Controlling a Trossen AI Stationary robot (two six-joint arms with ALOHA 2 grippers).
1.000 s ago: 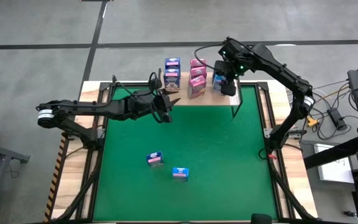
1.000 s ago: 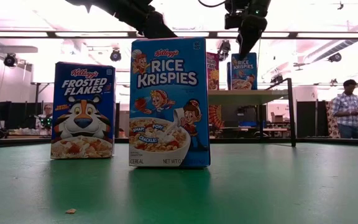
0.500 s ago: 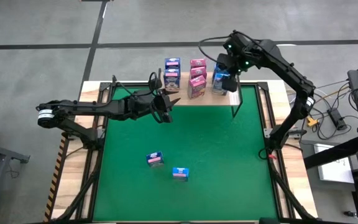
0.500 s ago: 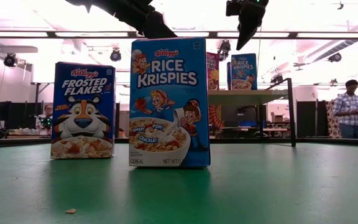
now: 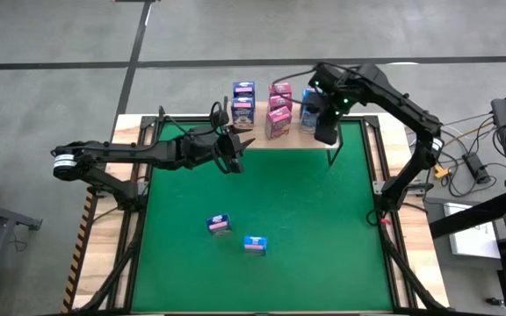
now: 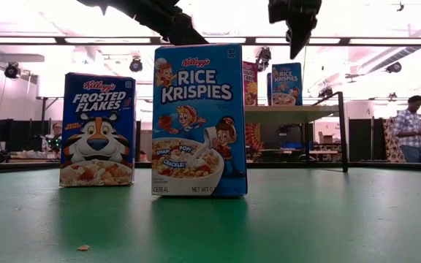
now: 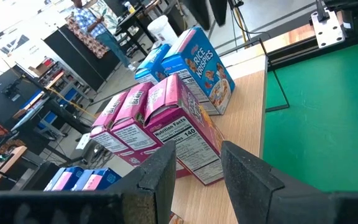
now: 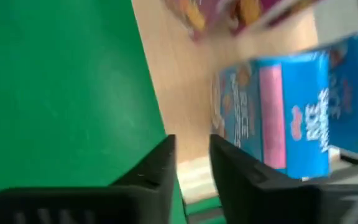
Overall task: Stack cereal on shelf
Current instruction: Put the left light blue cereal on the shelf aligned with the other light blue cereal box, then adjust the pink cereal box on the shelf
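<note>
- Nearest on the green table (image 5: 323, 228), a Frosted Flakes box (image 6: 97, 130) and a Rice Krispies box (image 6: 198, 120) wait; fetching one is probably next.
- Mid-table, left gripper (image 5: 232, 149) hovers, fingers slightly parted, empty.
- Farthest, right gripper (image 5: 325, 130) hangs beside the shelf (image 5: 310, 138), nearly closed, empty; the light-blue box (image 5: 308, 109) stands placed.

Two small cardboard cereal boxes stand upright on the green table (image 6: 327, 219), facing me: a dark blue Frosted Flakes box (image 6: 97, 130) and, just beside it, a taller-looking light blue Rice Krispies box (image 6: 199, 120). Farther back, near the table's far edge, the light-wood shelf on thin black legs (image 6: 292, 112) carries another light blue Rice Krispies box (image 6: 286, 84) and a pink box (image 6: 249, 83), both upright. A dark gripper (image 6: 298, 25) hangs above the shelf. Beyond the table a person in a checked shirt (image 6: 413, 130) stands.
</note>
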